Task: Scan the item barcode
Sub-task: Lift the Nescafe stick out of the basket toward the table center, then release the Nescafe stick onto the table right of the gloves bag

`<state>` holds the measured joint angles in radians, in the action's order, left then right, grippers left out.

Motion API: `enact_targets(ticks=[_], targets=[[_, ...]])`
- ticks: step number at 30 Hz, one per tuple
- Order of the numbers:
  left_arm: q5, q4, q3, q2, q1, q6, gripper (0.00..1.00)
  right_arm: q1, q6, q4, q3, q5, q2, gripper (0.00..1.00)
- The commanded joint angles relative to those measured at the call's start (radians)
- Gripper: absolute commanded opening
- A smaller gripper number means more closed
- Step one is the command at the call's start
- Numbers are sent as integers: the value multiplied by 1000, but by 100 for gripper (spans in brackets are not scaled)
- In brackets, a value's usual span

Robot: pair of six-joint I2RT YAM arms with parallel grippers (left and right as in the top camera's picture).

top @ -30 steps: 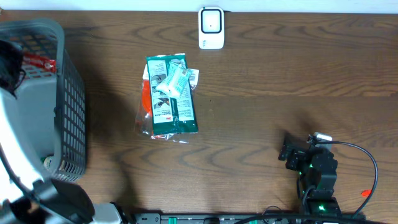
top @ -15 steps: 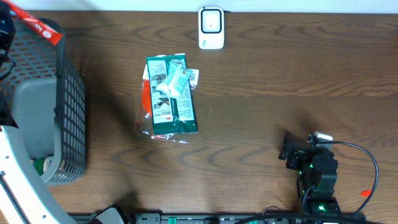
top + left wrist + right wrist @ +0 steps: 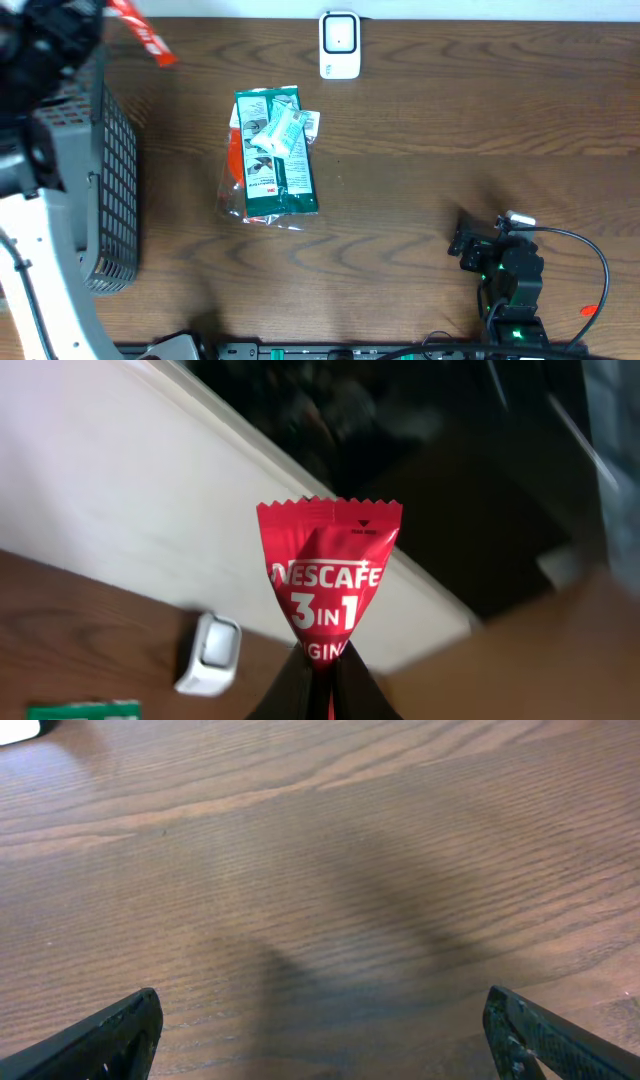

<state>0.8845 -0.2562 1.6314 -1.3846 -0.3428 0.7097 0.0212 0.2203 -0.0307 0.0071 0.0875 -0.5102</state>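
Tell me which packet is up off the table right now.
The red Nescafe sachet, pinched in the left gripper; the green packets lie on the table.

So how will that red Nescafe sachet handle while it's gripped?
The Nescafe sachet is probably light and fairly stiff: it sticks straight out from a pinch at one end. Likely creasable, given the ridge down its middle. Its smooth film could slip.

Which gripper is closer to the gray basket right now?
Left. The left gripper, shut on the red sachet, hovers at the far corner of the basket; the right gripper sits open across the table.
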Motion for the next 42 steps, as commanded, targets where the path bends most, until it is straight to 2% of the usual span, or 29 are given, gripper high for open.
enact_targets(ticks=[1,5,10,15,22,27,29,37,40,42], targets=[[25,7,3,-35,77,-128,8,-2,11,6,-2,16,0,99],[46,-4,2,-92,170,-248,8,-2,11,10,-2,16,0,99],[174,-13,2,-200,252,-409,8,-2,11,11,-2,16,0,99],[179,-127,2,-331,289,-541,8,-2,11,11,-2,16,0,99],[181,-317,2,-539,294,-624,8,-2,11,11,-2,16,0,99],[186,-407,2,-672,296,-631,8,-2,11,8,-2,17,0,99],[238,-426,2,-711,299,-650,8,-2,11,8,-2,17,0,99],[587,-473,1,-769,312,-901,8,-2,11,5,-2,17,0,99],[680,-473,1,-769,312,-986,8,-2,11,5,-2,18,0,99],[688,-472,1,-769,313,-1011,8,-2,11,5,-2,21,0,99]])
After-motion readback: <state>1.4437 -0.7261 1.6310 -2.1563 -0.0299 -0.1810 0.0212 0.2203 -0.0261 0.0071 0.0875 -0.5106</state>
